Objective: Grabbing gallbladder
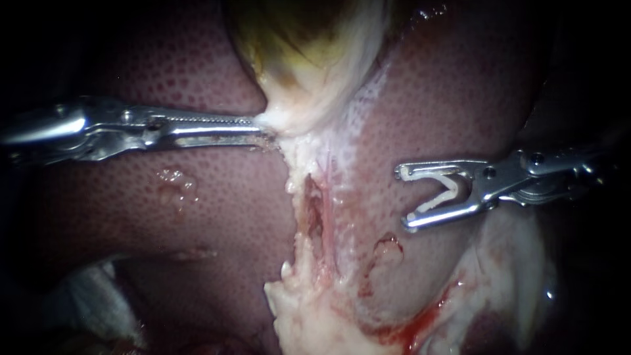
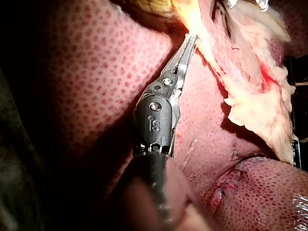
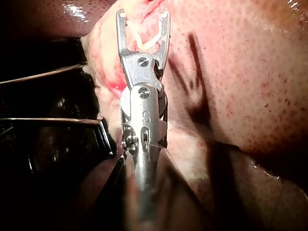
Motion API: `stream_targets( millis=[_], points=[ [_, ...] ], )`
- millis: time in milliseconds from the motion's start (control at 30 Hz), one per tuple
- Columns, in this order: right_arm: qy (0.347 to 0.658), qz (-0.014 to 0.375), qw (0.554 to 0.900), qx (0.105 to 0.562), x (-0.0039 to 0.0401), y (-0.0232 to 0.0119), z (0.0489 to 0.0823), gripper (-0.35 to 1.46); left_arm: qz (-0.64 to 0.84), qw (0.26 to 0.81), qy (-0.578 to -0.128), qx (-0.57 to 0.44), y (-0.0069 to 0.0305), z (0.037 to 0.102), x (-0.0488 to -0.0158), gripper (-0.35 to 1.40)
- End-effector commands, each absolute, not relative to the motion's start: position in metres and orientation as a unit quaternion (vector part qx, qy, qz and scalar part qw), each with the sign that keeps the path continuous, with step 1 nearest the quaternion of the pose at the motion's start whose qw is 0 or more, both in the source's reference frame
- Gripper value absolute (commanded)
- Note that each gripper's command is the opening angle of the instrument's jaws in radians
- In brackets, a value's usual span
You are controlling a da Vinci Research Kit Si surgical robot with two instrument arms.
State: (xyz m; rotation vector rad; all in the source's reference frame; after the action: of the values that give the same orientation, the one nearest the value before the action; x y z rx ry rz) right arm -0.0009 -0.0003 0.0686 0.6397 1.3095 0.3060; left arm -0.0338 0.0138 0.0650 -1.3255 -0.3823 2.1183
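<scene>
Our left instrument (image 1: 265,125) pinches the pale lower end of the gallbladder (image 1: 309,72); our right instrument (image 1: 403,197) — jaws wide — holds a white clip (image 1: 455,184) over the liver (image 1: 197,210).

The light is coming from the endoscope itself and falling hardest on the middle of its view, where the pale tissue under the gallbladder (image 1: 302,46) is glowing almost white. Toward the edges and corners the liver (image 1: 197,197) is sinking into near black. Glare is flaring off the metal of the left instrument (image 1: 261,128) and the right instrument (image 1: 402,196), and the white clip (image 1: 442,190) is shining. Wet glints are sparkling on the liver. In the left wrist view the near shaft is lying in shade. In the right wrist view the instrument is throwing a dark shadow across the liver beside it.
</scene>
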Motion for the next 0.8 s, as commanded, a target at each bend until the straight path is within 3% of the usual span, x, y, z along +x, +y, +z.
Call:
stream_targets(
  millis=[33,400,800],
  points=[
    [0.596,0.139,0.735,0.291,-0.0009,-0.0003,0.0686,0.51,0.798,0.301,-0.147,-0.501,0.0141,0.0647,-0.0334,-0.35],
    [0.596,0.139,0.735,0.291,-0.0009,-0.0003,0.0687,0.51,0.785,0.327,-0.138,-0.508,0.0173,0.0605,-0.0288,-0.35],
    [0.596,0.139,0.735,0.291,-0.0009,-0.0003,0.0687,0.51,0.785,0.330,-0.134,-0.507,0.0174,0.0601,-0.0281,-0.35]
  ],
)
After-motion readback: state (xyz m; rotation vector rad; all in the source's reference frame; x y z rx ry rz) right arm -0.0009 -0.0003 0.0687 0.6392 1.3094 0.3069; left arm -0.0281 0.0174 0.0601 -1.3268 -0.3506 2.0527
